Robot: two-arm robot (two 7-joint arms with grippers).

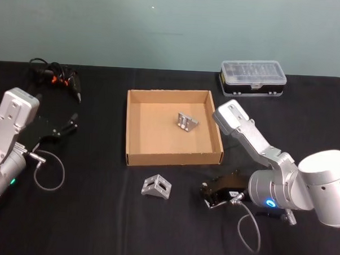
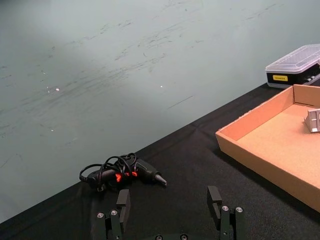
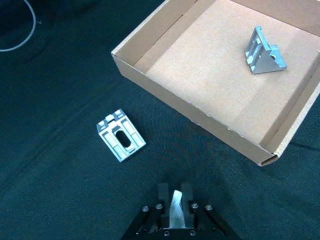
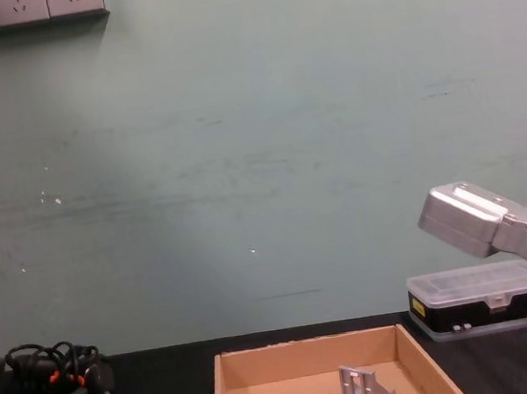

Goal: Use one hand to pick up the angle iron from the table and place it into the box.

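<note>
Plainly, the angle iron [image 1: 156,187] lying on the worktop [image 1: 98,226] just before the box [image 1: 174,158] looks small, rigid and slick, so the right gripper [image 1: 206,192], fingers closed on another like it, should keep its pinch and carry that one to the box, while the left gripper [image 2: 168,196] idles spread.

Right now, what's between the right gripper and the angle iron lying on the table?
Just bare black table between the right gripper and the angle iron. The right wrist view and the head view both show that stretch.
</note>
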